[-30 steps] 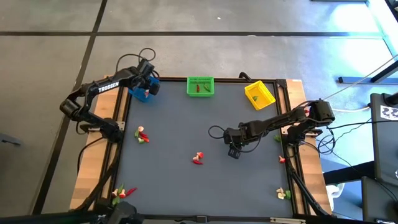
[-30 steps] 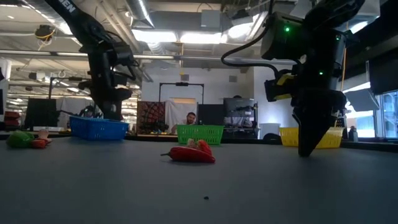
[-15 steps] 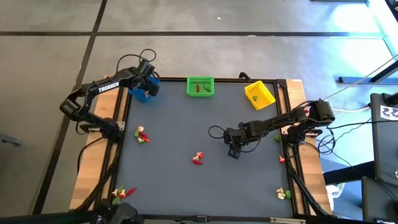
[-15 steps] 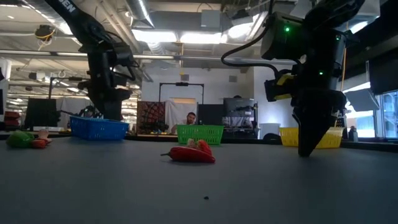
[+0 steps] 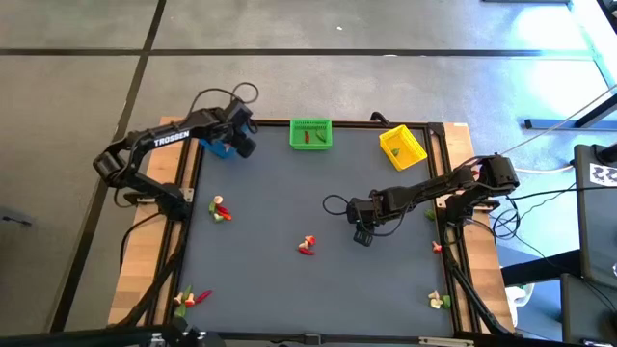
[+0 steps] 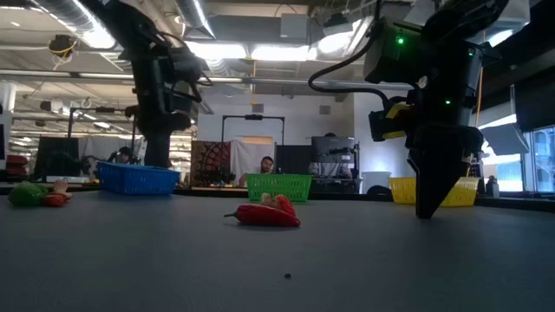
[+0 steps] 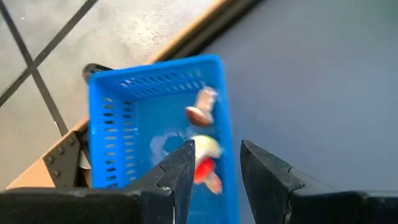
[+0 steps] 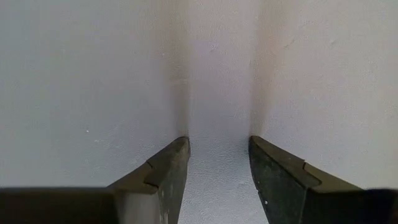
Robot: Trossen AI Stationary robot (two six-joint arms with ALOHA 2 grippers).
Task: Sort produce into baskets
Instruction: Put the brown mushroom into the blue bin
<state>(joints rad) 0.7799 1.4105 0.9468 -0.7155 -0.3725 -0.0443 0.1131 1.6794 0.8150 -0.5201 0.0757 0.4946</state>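
The left tool (image 5: 241, 145) hangs above the blue basket (image 5: 218, 146) at the upper left of the counter (image 5: 289, 193) in the high view. In its wrist view the fingers (image 7: 180, 168) stand apart with nothing between them, and the basket below already holds a few whitish and red pieces (image 7: 202, 134).

The right tool (image 5: 362, 235) sits low, right of centre in the high view. Its fingers (image 8: 168, 168) are parted and empty, their tips at or just above bare counter.

The relation that matters: the nearest loose produce, a red cluster (image 5: 307, 245) just below centre in the high view, lies a short way to the picture's left of the right tool and slightly lower. From the low view it appears as a reddish heap (image 6: 264, 213), longer across the frame than tall; its axis on the counter cannot be told from above. The right arm is clearly nearer to it than the left.

The left arm's closest pile is the red-and-green one (image 5: 221, 209) at mid-left of the high view, straight down the frame from its basket. More pieces lie at the lower left corner (image 5: 189, 298), the lower right (image 5: 439, 301) and the right edge (image 5: 437, 248). The green basket (image 5: 310, 133) and yellow basket (image 5: 402, 146) stand along the top edge, each holding a little.
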